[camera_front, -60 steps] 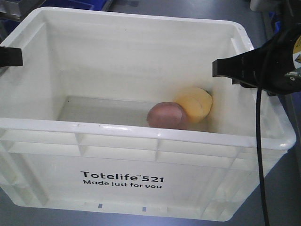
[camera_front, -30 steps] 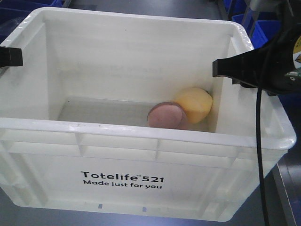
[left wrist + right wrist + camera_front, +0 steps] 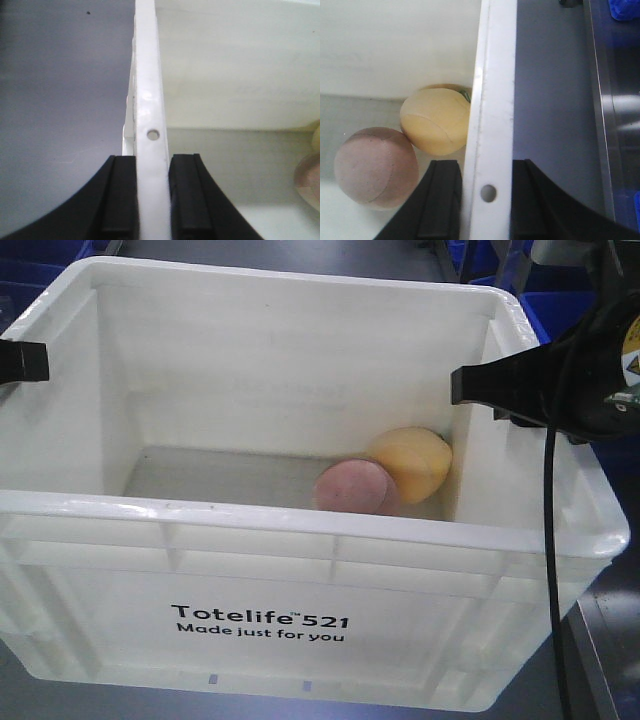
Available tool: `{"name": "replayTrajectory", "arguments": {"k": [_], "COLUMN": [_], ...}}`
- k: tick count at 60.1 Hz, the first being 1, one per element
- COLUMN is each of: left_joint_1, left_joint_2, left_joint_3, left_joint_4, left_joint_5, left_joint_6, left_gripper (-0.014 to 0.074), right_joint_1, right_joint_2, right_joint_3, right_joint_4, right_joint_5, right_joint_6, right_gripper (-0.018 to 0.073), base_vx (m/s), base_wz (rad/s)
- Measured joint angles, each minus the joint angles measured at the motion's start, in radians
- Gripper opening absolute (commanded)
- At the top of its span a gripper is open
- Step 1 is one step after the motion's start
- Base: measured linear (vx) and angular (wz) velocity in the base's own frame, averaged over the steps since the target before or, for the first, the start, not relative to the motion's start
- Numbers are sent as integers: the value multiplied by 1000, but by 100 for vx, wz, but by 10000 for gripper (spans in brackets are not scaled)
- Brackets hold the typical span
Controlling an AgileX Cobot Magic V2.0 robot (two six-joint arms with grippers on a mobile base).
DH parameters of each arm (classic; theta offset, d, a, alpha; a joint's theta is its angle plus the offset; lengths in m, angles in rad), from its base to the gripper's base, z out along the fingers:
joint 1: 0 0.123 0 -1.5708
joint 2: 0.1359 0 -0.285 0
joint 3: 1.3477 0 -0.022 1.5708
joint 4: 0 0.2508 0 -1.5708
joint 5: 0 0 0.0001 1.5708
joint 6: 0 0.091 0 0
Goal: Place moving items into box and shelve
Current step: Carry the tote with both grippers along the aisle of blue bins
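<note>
The white box (image 3: 300,522), printed "Totelife 521", fills the front view. The two moving items lie touching in its right far corner: a pale yellow-orange lump (image 3: 415,462) and a brownish-pink lump (image 3: 352,488). My left gripper (image 3: 152,161) is shut on the box's left rim (image 3: 147,75), one finger inside and one outside. At the opposite side my right gripper (image 3: 487,167) is shut on the right rim (image 3: 495,75), close to the yellow lump (image 3: 436,120) and the pink lump (image 3: 375,167). In the front view both grippers show as black fingers, left (image 3: 22,360) and right (image 3: 482,385).
Blue plastic bins (image 3: 565,300) stand behind the box at the upper right. A grey metal surface with a raised edge (image 3: 603,640) runs along the lower right. Grey floor (image 3: 60,100) lies outside the left wall.
The background behind the box has slid: more blue bins came into view at the upper right. Box and grippers keep their place in view. The lumps barely shifted.
</note>
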Motion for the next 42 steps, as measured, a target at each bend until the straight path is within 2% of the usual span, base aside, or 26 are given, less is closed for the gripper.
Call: {"name": "replayTrajectory", "arguments": {"k": [42], "left_joint_1": [0], "left_joint_2": [0], "left_joint_3": [0], "left_joint_4": [1], "left_joint_5": [0], "left_joint_6": [0], "left_gripper": [-13], "right_joint_1": [0], "right_joint_2": [0], "right_joint_3": [0], "right_joint_4": [0], "right_joint_5": [0], "right_joint_6": [0], "right_gripper": [-11], "base_vx": [25], "base_wz": [-2]}}
